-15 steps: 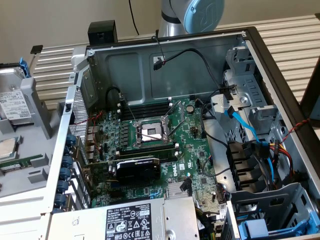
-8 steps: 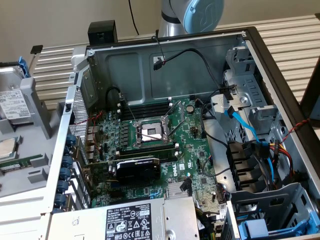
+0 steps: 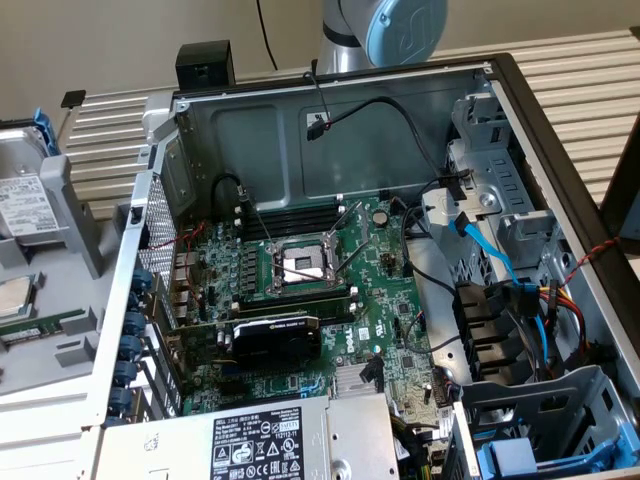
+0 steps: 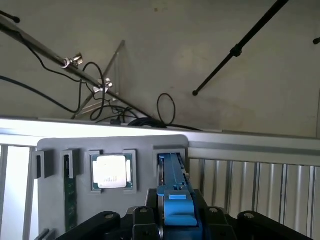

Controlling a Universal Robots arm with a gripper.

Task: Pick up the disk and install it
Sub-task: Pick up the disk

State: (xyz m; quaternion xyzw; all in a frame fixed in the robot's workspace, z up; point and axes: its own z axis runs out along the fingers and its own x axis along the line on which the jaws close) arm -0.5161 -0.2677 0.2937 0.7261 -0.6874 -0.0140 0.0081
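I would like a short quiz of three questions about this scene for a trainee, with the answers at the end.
1. True or false: the disk is already installed.
2. What sits beside the disk in the grey holder? A) processor chip B) fan C) screwdriver
3. Which object is the end effector nearest to?
Key: 1 false, it stands in the grey holder; 2 A; 3 the disk.

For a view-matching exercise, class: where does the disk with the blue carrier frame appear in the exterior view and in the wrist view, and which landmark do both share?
Exterior view: the disk stands at the exterior view's far left, in the grey holder.
Wrist view: the disk is seen edge-on, blue frame towards the camera, in the holder's slot.
Shared landmark: the processor chip in the same holder.
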